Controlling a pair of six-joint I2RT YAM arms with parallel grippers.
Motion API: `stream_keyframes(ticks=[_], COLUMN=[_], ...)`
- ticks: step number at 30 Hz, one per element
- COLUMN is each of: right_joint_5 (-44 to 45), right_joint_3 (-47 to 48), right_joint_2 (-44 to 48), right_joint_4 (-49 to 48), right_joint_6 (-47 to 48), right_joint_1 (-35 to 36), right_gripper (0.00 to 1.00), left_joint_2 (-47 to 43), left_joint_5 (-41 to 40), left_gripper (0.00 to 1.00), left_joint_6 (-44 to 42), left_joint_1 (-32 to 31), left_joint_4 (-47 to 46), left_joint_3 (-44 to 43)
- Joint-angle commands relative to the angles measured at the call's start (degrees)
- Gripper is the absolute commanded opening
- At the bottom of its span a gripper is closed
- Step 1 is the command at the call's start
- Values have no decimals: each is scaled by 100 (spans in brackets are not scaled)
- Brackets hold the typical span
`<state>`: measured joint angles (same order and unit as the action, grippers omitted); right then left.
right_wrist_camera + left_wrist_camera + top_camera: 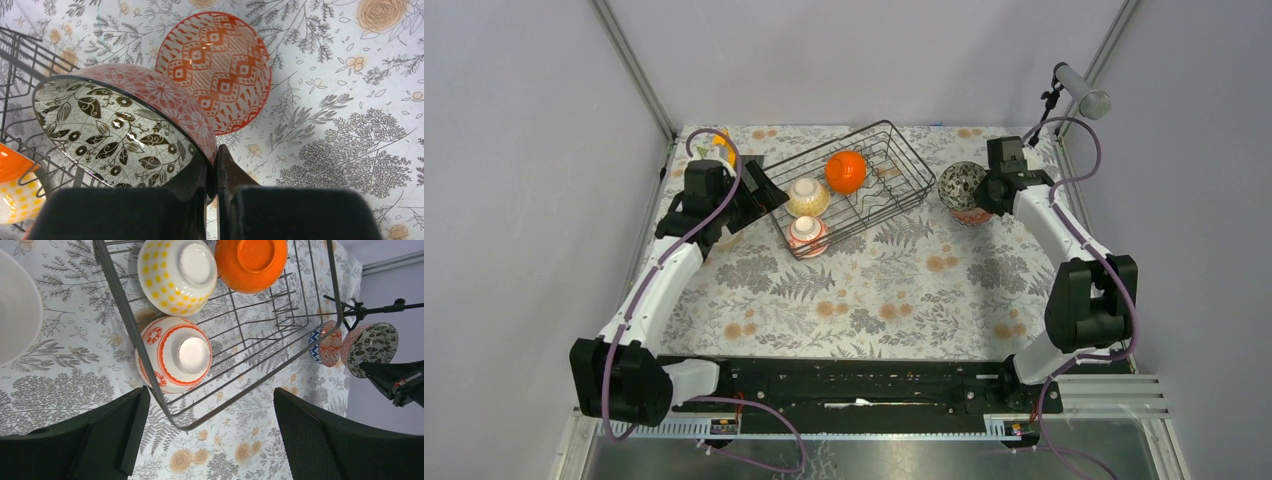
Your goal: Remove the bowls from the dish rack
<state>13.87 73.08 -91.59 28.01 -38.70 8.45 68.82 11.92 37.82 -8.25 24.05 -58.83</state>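
Observation:
The dark wire dish rack [894, 150] [320, 337] stands at the back middle. In it lie three upturned bowls: a bright orange bowl [846, 171] [251, 262], a cream bowl with yellow dots [807, 196] [172, 270], and a white bowl with red pattern [808, 234] [175, 352]. My left gripper [759, 190] [210, 440] is open over the rack's near left corner. My right gripper [984, 190] [215, 165] is shut on the rim of a pinkish bowl with dark leaf pattern inside [961, 184] [115, 130], held tilted above a red-patterned bowl [217, 65] on the table.
A white bowl [15, 305] sits on the table left of the rack. An orange and yellow item [722, 146] lies at the back left corner. A camera on a stand [1079, 92] rises at the back right. The floral cloth [874, 290] covers the table.

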Motion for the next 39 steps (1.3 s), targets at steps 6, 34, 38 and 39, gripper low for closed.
stream_keyframes(ticks=[6,34,38,39], right_joint_5=[-820,-1371,-1377,-1377], right_joint_3=[22,458,553,584], right_joint_2=[-53,-1341,-1327,-1320], right_joint_4=[-243,-70,20,53], right_joint_6=[-596,-996,-979,-957], right_joint_1=[-593,-1117,-1126,-1126], right_gripper=[0,24,31,33], left_joint_2=[97,551,609,627], left_joint_5=[300,92,76,79], left_gripper=[99,99,99,99], left_joint_6=[357,352,356,357], left_joint_1=[-172,-379,-388,-394], left_joint_4=[89,321,320,320], left_joint_3=[-350,-939,-965,-976])
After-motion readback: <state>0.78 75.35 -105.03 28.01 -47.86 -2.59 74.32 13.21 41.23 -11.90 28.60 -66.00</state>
